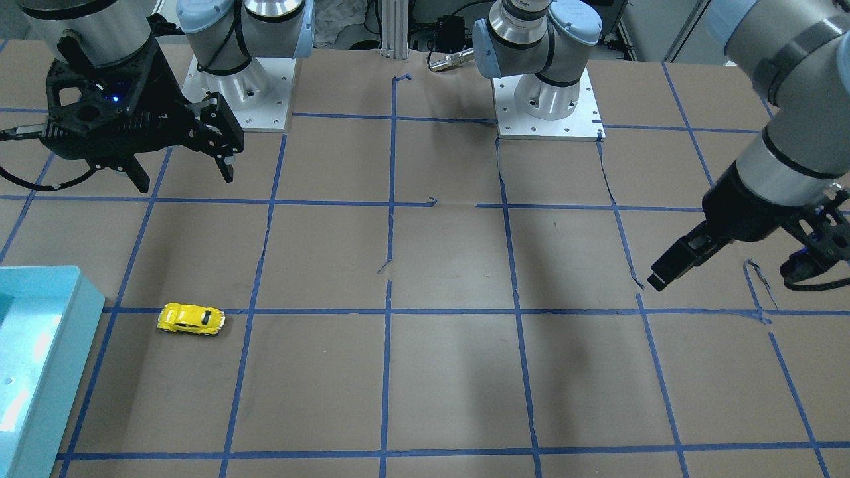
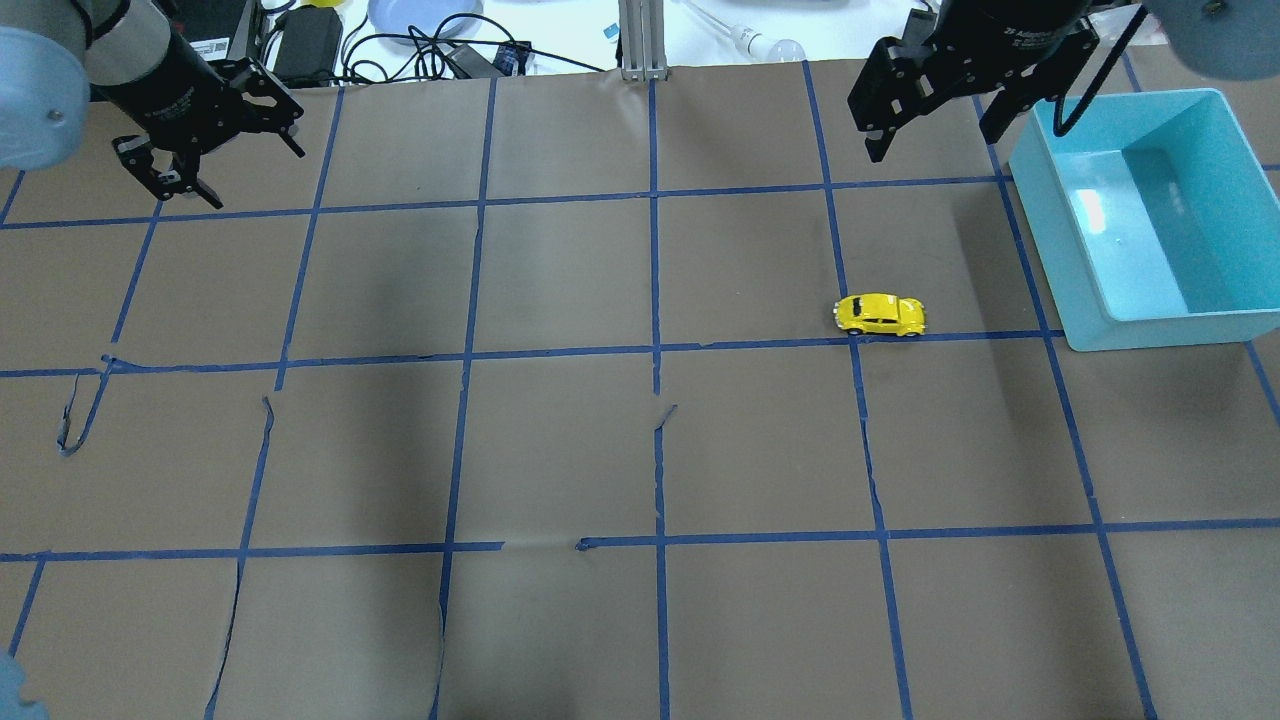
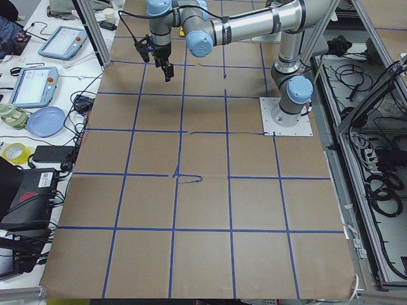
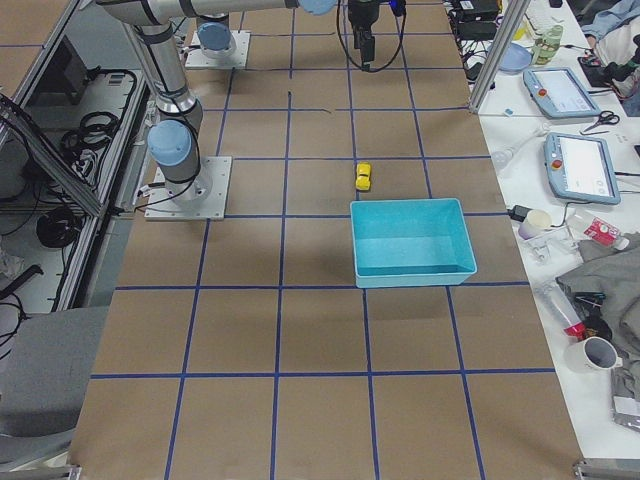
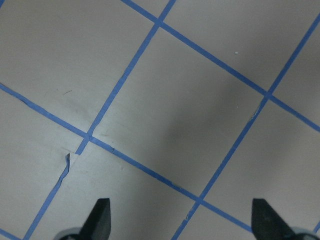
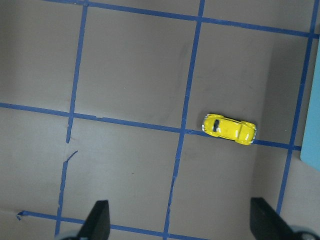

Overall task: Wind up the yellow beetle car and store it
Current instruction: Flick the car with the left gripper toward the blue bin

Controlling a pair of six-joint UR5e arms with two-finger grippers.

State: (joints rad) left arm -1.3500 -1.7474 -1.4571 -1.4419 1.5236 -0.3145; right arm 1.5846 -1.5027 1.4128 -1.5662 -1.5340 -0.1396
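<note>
The yellow beetle car stands on its wheels on the brown paper, on a blue tape line just left of the teal bin. It also shows in the front view, the right side view and the right wrist view. My right gripper is open and empty, raised above the table beyond the car; its fingertips frame the bottom of the right wrist view. My left gripper is open and empty, far off at the table's other side, over bare paper.
The teal bin is open-topped and holds nothing I can see. Blue tape lines grid the brown paper, which is torn in places. Cables, a plate and tablets lie beyond the table's far edge. The arm bases stand at the robot side.
</note>
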